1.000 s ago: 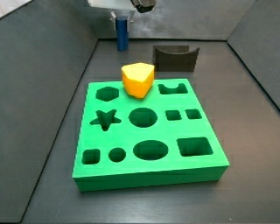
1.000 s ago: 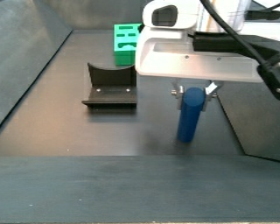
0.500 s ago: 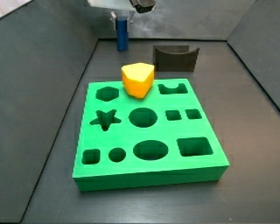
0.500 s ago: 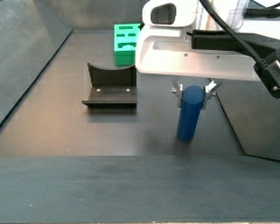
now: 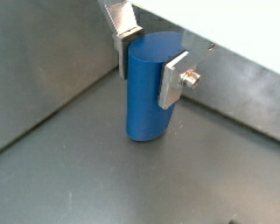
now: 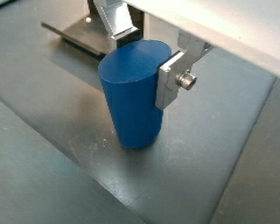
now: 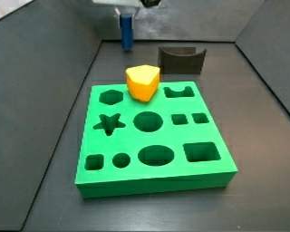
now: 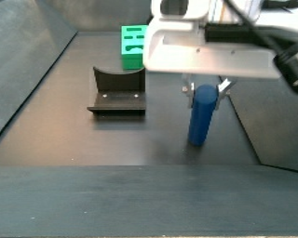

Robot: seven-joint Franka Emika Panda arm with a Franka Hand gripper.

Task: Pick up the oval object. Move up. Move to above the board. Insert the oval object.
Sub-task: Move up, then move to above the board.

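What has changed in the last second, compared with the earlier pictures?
The gripper has moved up slightly, with its fingers on either side of the oval object near its top. Whether the peg has left the floor cannot be told. The board, the yellow block on it and the fixture stayed where they were.

Dark grey bench (image 7: 263, 181) floor, matte, slight sheen. Grey panel walls (image 7: 44, 54) enclose left, right and far sides. Lighting even.
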